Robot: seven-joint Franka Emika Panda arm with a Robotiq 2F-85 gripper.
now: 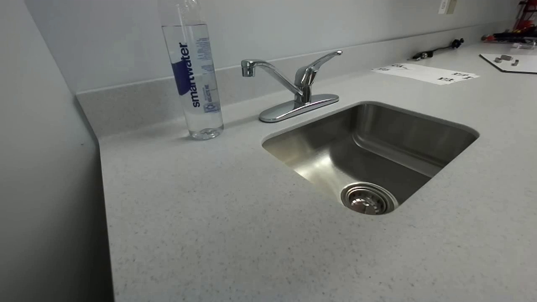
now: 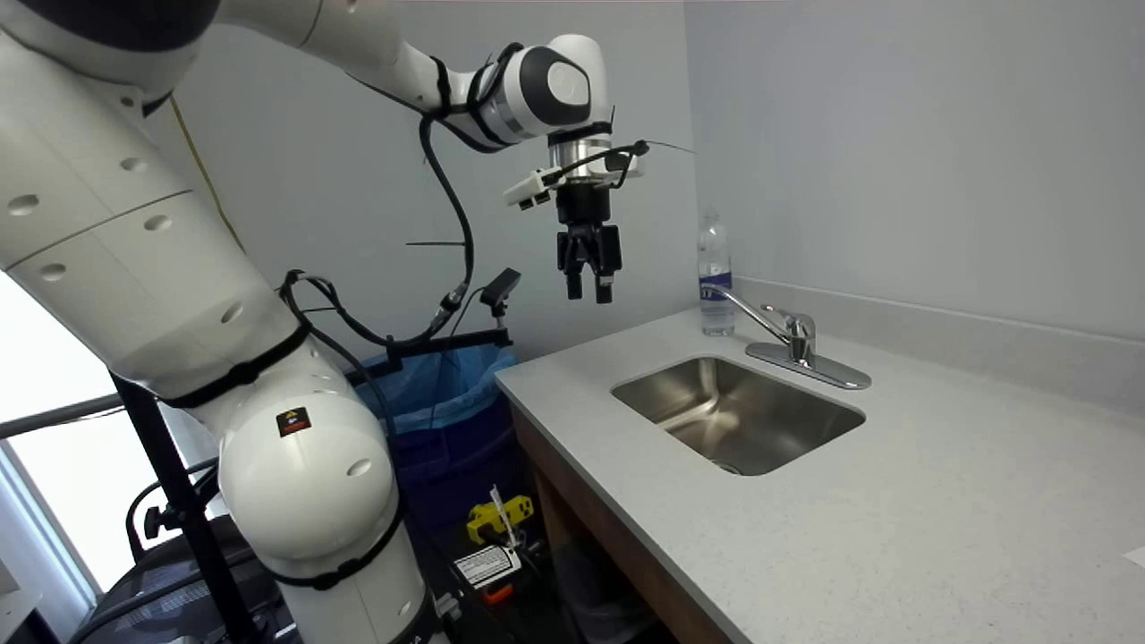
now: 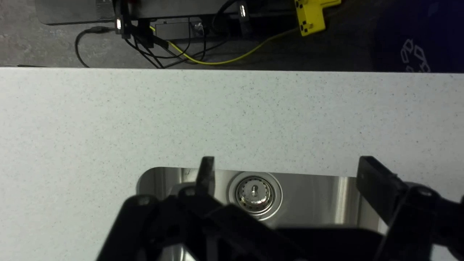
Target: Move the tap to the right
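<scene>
the tap point(image 1: 305, 90) stands near the table's point(image 1: 180, 201) back edge, a bottle point(image 1: 194, 69) nearer the corner. the pincer point(image 2: 589, 291) hangs higher, spread wide.

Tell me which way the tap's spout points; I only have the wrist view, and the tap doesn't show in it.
Observer: In both exterior views, the spout of the tap points toward the side where the water bottle stands.
Operator: Is the spout tip touching that bottle?
Observer: No, an exterior view shows a gap between the two.
Operator: And is any part of the gripper against the tap?
Observer: No, in an exterior view it hangs pointing down, apart from the tap.
</scene>
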